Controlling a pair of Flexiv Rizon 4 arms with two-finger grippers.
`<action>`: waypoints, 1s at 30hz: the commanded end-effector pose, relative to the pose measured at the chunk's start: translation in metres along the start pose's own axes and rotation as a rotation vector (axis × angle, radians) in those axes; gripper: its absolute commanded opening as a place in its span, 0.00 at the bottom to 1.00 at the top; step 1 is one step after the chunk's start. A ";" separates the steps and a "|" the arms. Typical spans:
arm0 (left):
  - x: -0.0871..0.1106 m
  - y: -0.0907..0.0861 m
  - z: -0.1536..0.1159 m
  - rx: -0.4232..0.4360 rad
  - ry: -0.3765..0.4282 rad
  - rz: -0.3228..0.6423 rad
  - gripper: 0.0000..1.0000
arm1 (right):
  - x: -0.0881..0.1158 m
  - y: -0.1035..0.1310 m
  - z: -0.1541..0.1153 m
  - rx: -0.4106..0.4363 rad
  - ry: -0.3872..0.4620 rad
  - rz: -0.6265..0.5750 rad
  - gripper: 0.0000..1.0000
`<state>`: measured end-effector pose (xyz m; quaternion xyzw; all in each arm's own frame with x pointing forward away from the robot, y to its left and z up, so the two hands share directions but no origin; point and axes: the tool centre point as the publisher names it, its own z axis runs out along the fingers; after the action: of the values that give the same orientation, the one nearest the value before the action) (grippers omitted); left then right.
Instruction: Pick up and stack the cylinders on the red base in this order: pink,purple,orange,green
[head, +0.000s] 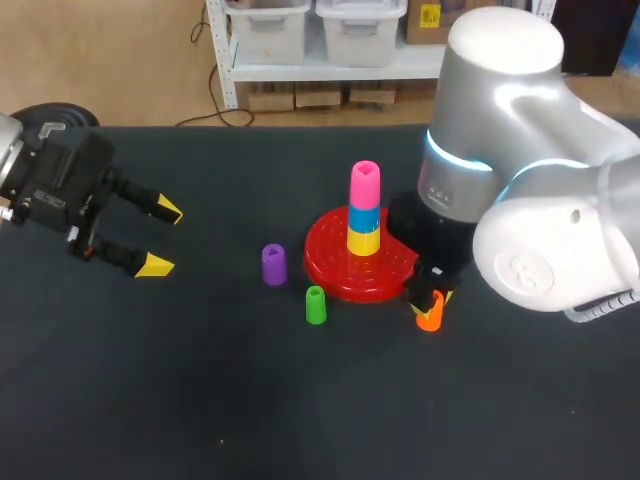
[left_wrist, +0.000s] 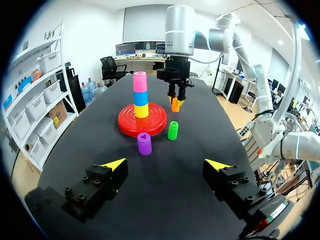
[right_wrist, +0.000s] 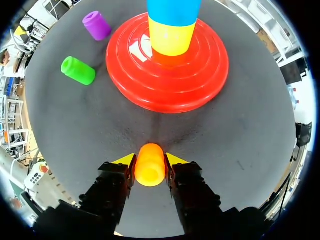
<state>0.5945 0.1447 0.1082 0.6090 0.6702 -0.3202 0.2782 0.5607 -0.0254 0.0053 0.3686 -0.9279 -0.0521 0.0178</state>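
In the head view the bulky right arm (head: 540, 230) covers most of the right claw (right_wrist: 150, 161). Its wrist view shows it plainly: pointing straight down, both fingers pinch the orange cylinder (right_wrist: 150, 171) from two sides, just beside the red base (right_wrist: 200, 75) on the side toward the desk's right edge. The cylinder touches the desk (head: 300, 420). That wrist view cuts the stack off above the blue cylinder (right_wrist: 174, 10). The green cylinder (head: 316, 305) stands nearest the desk's front edge, just beside the base's rim. The purple cylinder (head: 273, 264) stands a little behind it, also upright. On the base, near the desk's middle, the yellow cylinder (head: 363, 240) carries the blue one and the pink cylinder (head: 365, 183) tops it. The left claw (head: 162, 238) hangs near the left edge, fingers spread wide, pointing toward the middle.
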 end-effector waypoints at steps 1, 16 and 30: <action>0.001 0.000 0.000 -0.001 -0.003 0.003 1.00 | 0.001 0.000 -0.001 -0.006 -0.011 0.000 0.24; 0.001 0.000 0.000 -0.001 -0.003 0.003 1.00 | 0.000 0.011 -0.045 0.033 -0.091 0.014 1.00; 0.001 0.000 0.000 -0.001 -0.003 0.003 1.00 | -0.062 0.038 -0.136 0.085 -0.173 -0.265 1.00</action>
<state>0.5945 0.1447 0.1082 0.6090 0.6702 -0.3202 0.2782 0.5826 0.0199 0.1366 0.4729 -0.8741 -0.0531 -0.0976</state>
